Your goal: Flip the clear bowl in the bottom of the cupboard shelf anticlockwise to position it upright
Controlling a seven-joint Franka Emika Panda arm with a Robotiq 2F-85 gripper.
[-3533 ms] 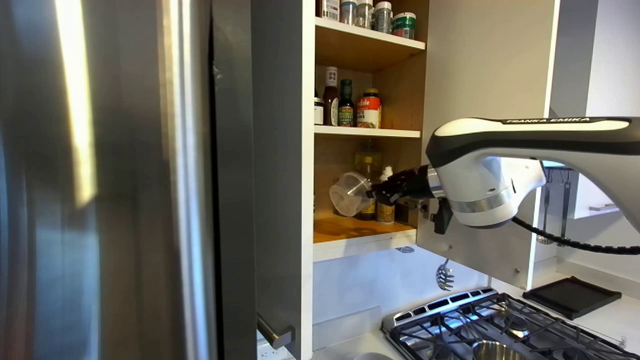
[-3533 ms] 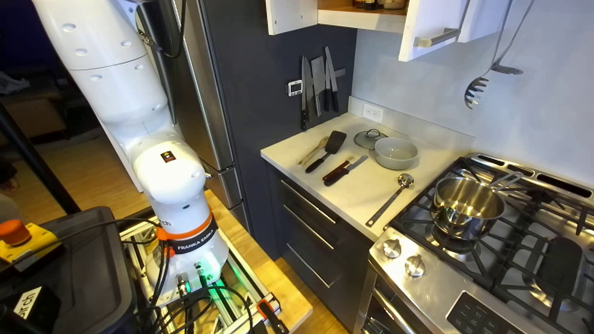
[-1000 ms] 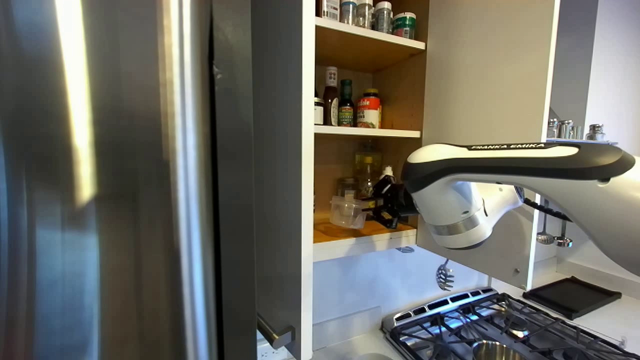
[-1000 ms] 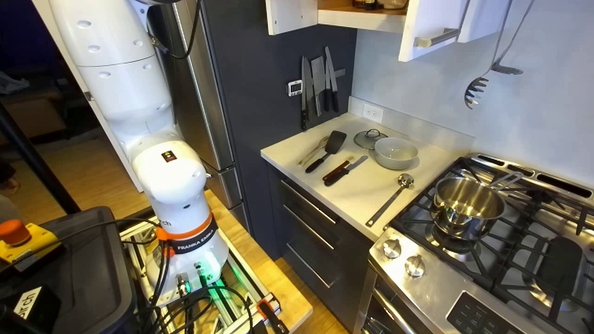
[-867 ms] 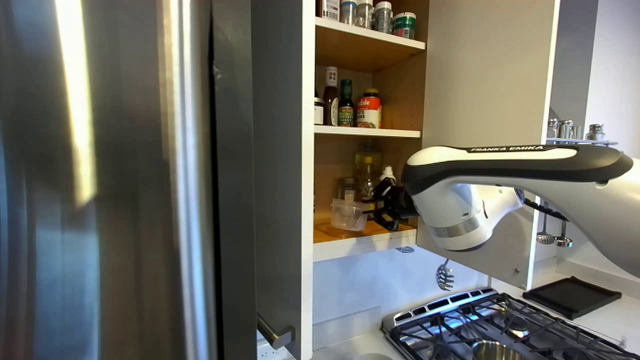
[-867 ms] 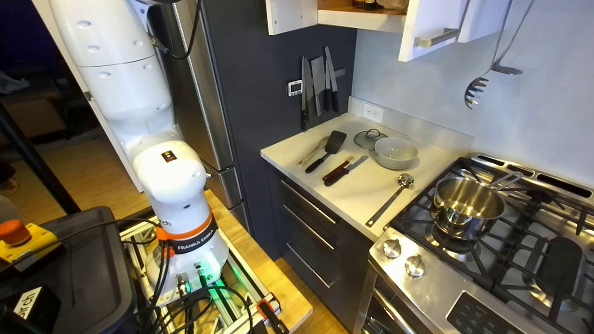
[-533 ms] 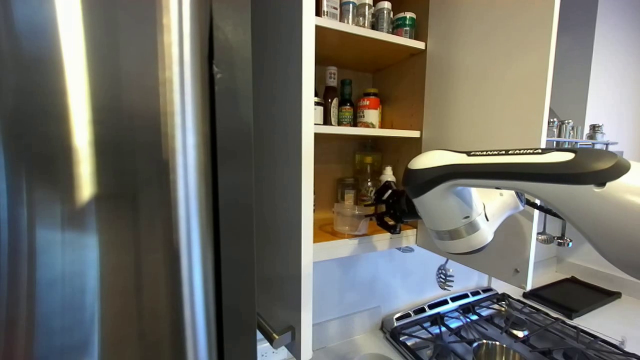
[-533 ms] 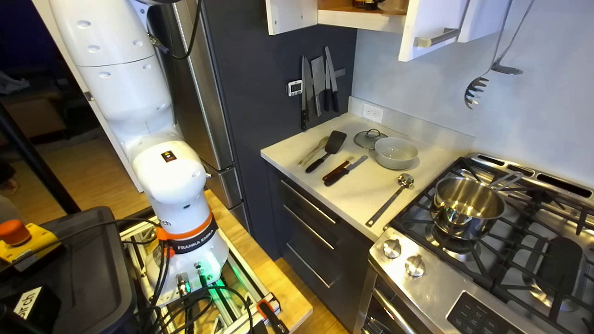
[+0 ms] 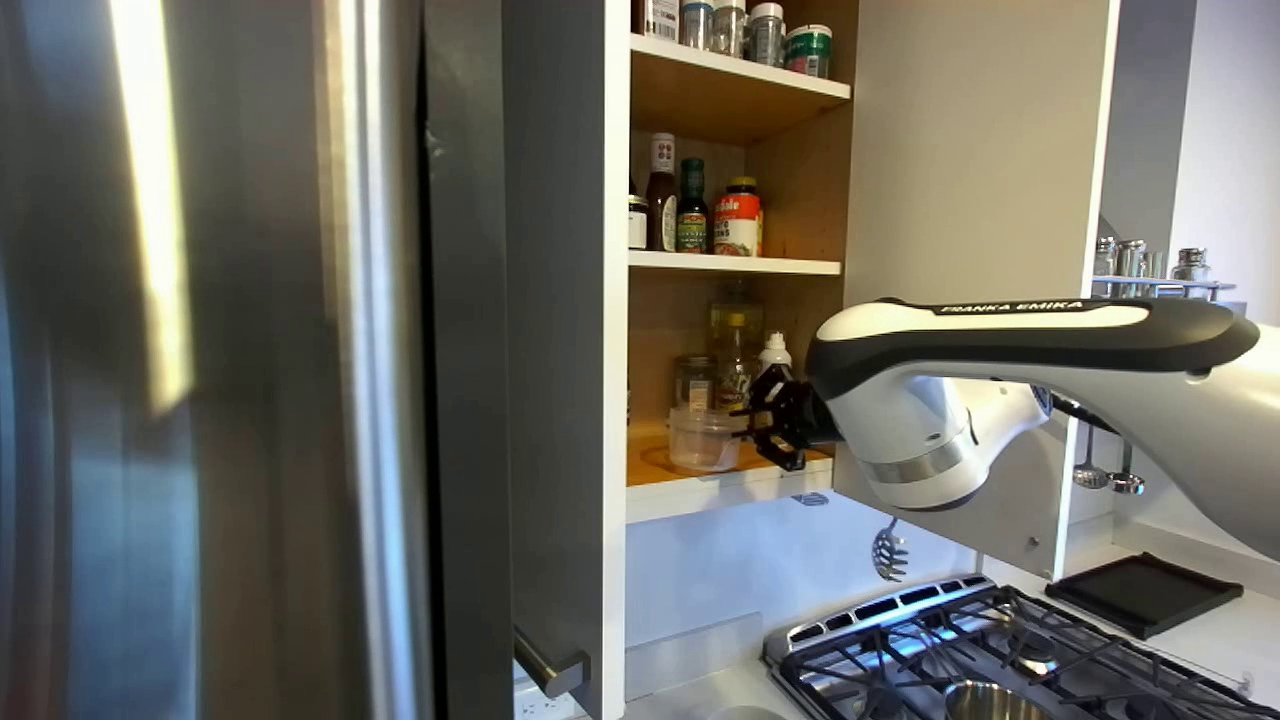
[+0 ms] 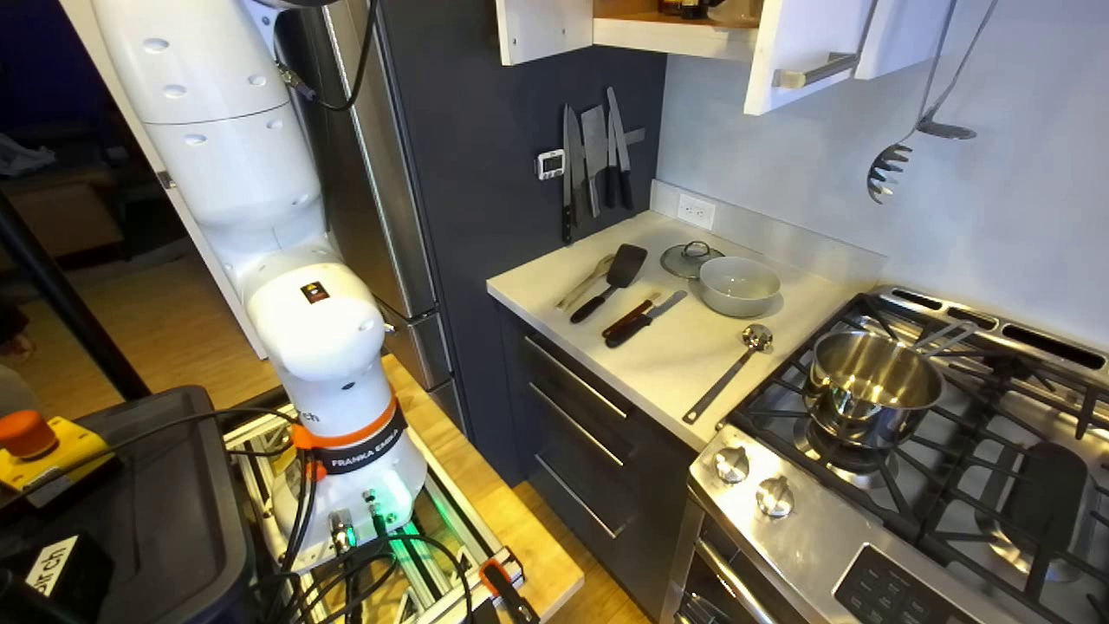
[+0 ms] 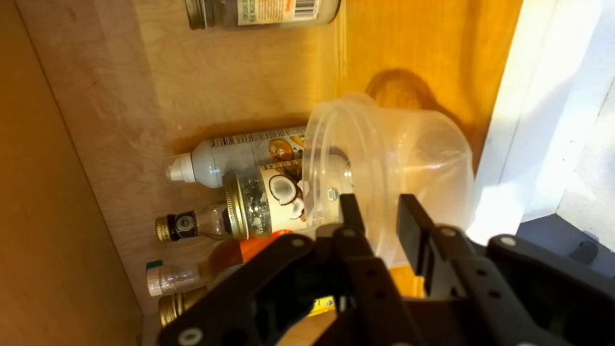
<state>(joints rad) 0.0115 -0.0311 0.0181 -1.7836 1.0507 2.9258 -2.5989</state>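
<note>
Tool (image 11: 379, 209) grasps the rim of the clear bowl (image 9: 703, 445), which is directly ahead of it, mouth upward, over the cupboard shelf (image 11: 427, 36); whether base and shelf touch cannot be told. The step in hand appears to be setting down. For clean release, lower gently until the base bears evenly, ease the grip slowly, then withdraw straight back, leaving the bottles (image 11: 242, 154) beyond undisturbed.

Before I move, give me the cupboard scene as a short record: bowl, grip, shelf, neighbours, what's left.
Object: clear bowl
Pose: upright or nearly so, mouth up
Grip: fingers closed on its upper edge
Level: bottom cupboard shelf
Shelf contact: cannot tell
Behind it: glass jar, yellow-capped bottle
Left to do: probably settle and release
</note>
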